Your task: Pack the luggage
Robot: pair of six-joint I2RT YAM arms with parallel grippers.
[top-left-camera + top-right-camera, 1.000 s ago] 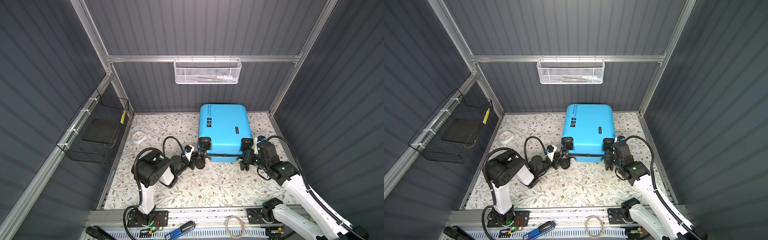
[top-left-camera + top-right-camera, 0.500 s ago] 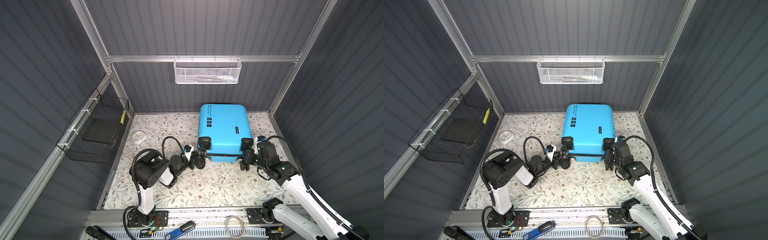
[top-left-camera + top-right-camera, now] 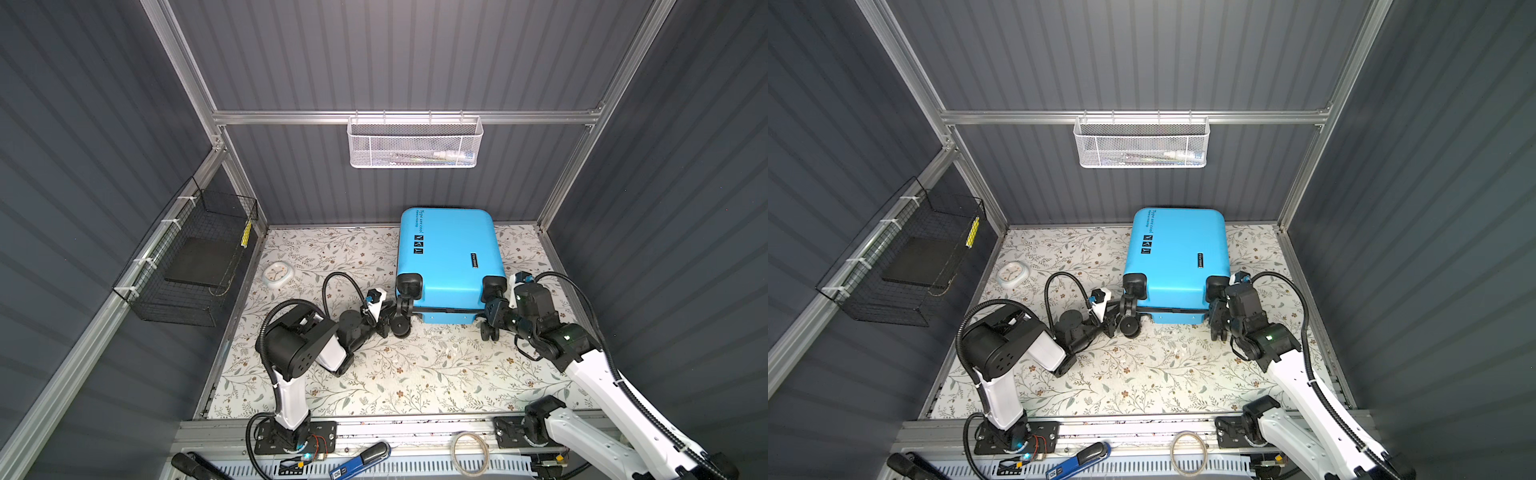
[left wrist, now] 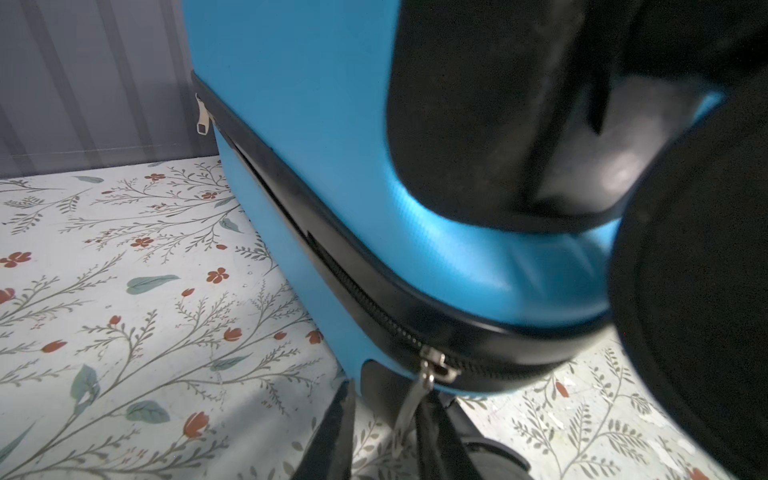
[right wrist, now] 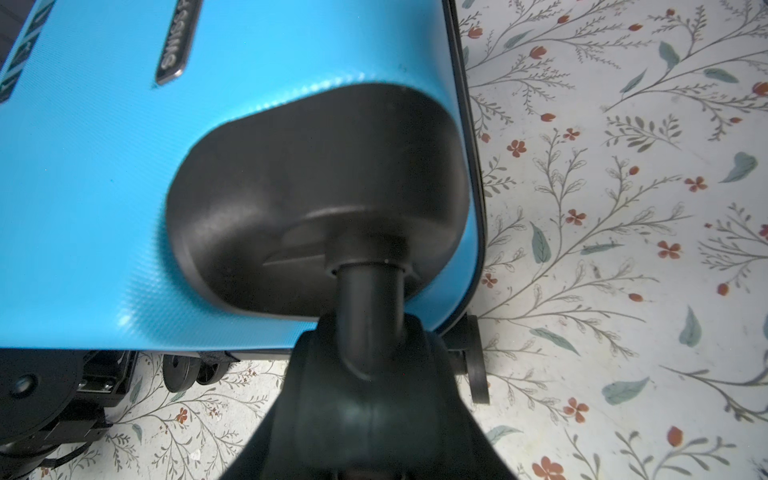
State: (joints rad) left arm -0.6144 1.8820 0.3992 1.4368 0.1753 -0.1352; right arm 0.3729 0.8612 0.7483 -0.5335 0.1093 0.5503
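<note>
The luggage, a bright blue hard-shell suitcase, lies flat and closed on the floral table, wheels toward the front. My left gripper sits low at its near-left corner. In the left wrist view the left gripper is open, and the metal zipper pull hangs between the fingers, close to one of them. My right gripper is at the near-right corner, shut on the black spinner wheel, which hides its fingers in the right wrist view.
A white mesh basket hangs on the back wall and a black wire basket on the left wall. A small white clock lies at the table's left edge. A blue tool and a cable ring lie on the front rail.
The left arm's upper link has shifted slightly. The luggage and the right arm have not moved.
</note>
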